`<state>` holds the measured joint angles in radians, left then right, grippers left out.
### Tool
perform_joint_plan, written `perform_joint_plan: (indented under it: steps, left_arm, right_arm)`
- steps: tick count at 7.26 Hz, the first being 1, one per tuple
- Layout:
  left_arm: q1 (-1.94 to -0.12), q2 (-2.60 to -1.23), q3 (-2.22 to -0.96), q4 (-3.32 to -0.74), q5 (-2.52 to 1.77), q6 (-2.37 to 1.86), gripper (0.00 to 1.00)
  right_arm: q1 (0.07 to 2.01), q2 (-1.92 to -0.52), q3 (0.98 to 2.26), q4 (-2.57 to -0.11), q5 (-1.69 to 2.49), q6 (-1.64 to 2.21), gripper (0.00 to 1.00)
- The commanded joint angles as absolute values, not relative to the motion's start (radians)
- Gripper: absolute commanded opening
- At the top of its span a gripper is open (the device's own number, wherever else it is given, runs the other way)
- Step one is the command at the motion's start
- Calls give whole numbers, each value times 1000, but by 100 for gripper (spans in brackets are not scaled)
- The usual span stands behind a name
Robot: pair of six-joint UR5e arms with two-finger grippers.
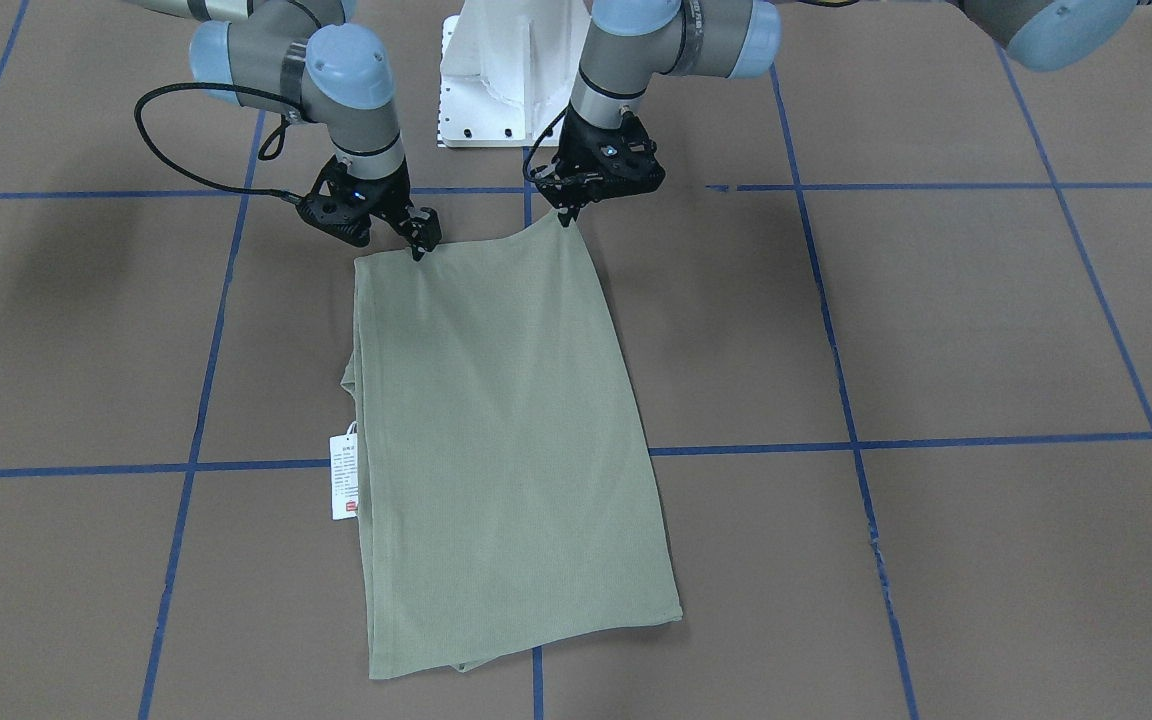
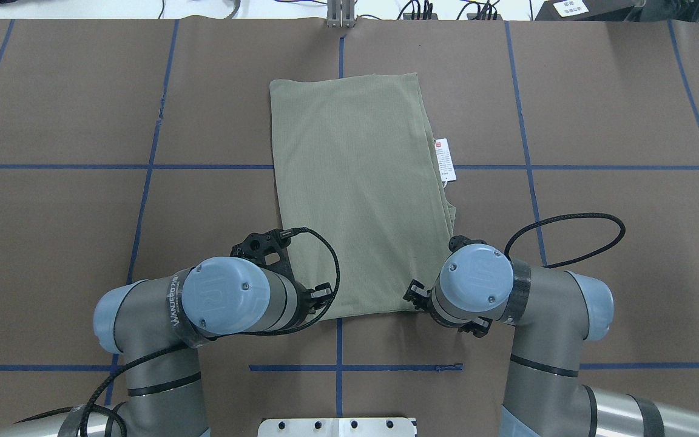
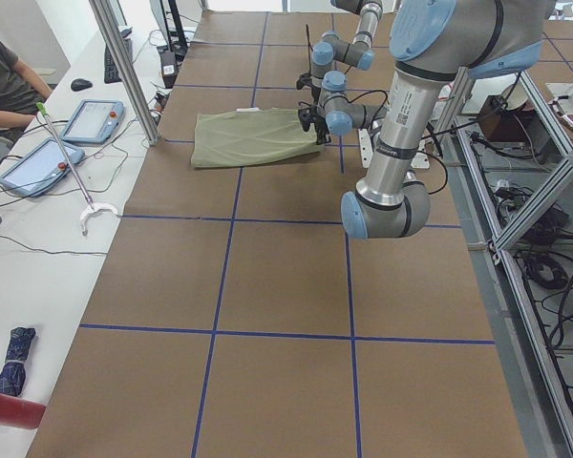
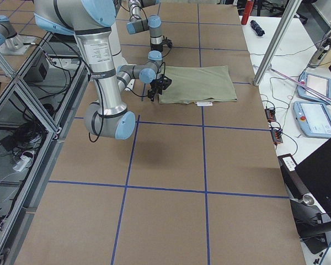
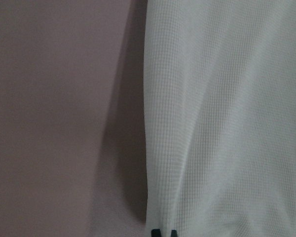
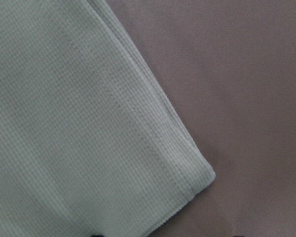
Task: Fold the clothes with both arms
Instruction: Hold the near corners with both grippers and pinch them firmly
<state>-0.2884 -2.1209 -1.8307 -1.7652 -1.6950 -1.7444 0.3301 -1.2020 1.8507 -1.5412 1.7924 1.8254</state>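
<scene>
The pale sage-green shirt (image 1: 506, 420) lies folded into a long rectangle on the brown table, also seen from overhead (image 2: 355, 194). Its white hang tag (image 1: 344, 478) sticks out from one long side. My left gripper (image 1: 568, 216) is shut on the shirt's near corner, which rises to a small peak. In the left wrist view its tips (image 5: 163, 233) sit close together on the fabric (image 5: 227, 123). My right gripper (image 1: 423, 243) stands on the near hem by the other corner. In the right wrist view that corner (image 6: 207, 175) lies flat, and the jaws look spread wide.
The white pedestal base (image 1: 496, 90) stands just behind both grippers. Blue tape lines (image 1: 836, 450) grid the table. A metal post (image 3: 124, 67), tablets (image 3: 91, 119) and a seated operator (image 3: 5, 86) are beyond the table's far edge.
</scene>
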Motion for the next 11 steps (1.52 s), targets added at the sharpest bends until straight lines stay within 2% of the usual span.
perform_joint_plan:
  steps: [1, 2, 3, 11]
  left_arm:
    - [-288, -2120, -1832, -1766, -1695, -1744, 0]
    - [-288, -2120, -1830, -1766, -1695, -1744, 0]
    - [-288, -2121, -1832, -1766, -1695, -1744, 0]
    - [-288, -2121, -1829, -1767, -1695, -1744, 0]
  right_arm:
    - [330, -1207, 1850, -1542, 1796, 1825, 20]
    - [330, -1207, 1850, -1542, 1796, 1824, 8]
    - [330, -1204, 1851, -1542, 1799, 1824, 5]
    - [347, -1193, 1858, -1542, 1801, 1822, 3]
